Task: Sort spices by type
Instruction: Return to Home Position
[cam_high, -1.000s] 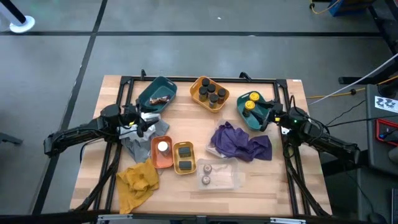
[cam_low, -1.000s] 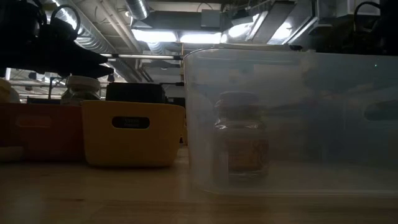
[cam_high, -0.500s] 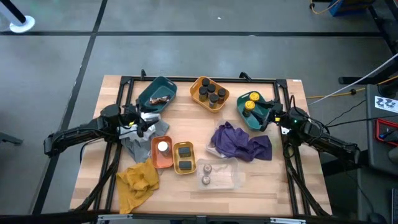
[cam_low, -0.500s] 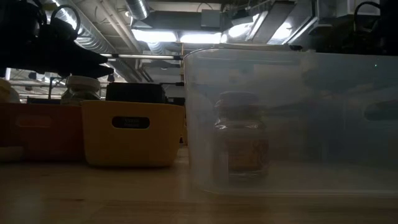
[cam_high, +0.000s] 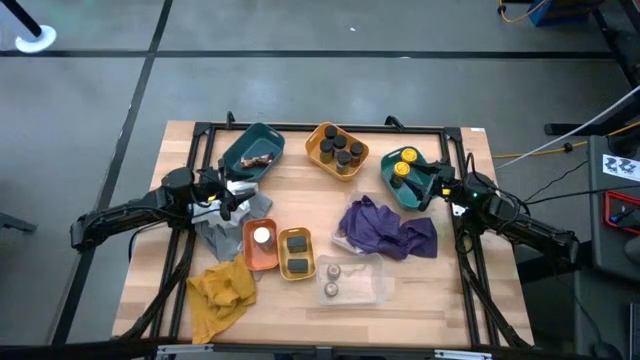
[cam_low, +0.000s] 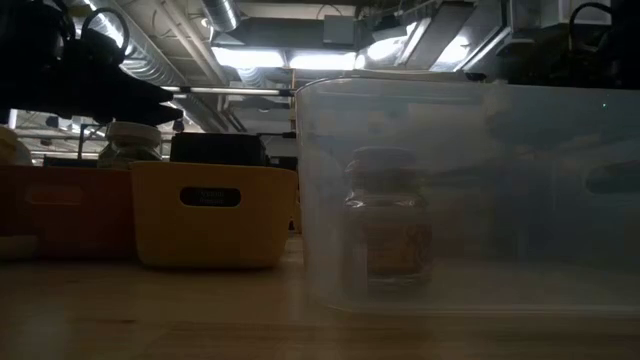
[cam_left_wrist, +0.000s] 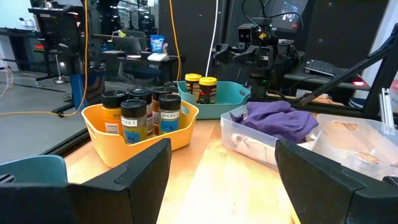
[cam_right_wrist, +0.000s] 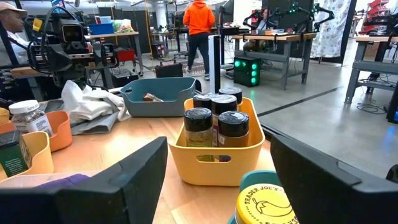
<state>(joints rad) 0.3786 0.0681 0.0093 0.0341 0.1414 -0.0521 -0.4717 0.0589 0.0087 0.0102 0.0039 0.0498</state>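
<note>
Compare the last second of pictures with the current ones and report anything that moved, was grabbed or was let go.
Nothing visibly changed. The left gripper and the right gripper are open and empty at the table's two sides, as before. The black-lidded jars in the yellow bin and the yellow-lidded jars in the teal bin are where they were.

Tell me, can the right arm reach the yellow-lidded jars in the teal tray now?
Probably yes: the right gripper is open beside the teal tray, and nothing covers the yellow-lidded jars.
</note>
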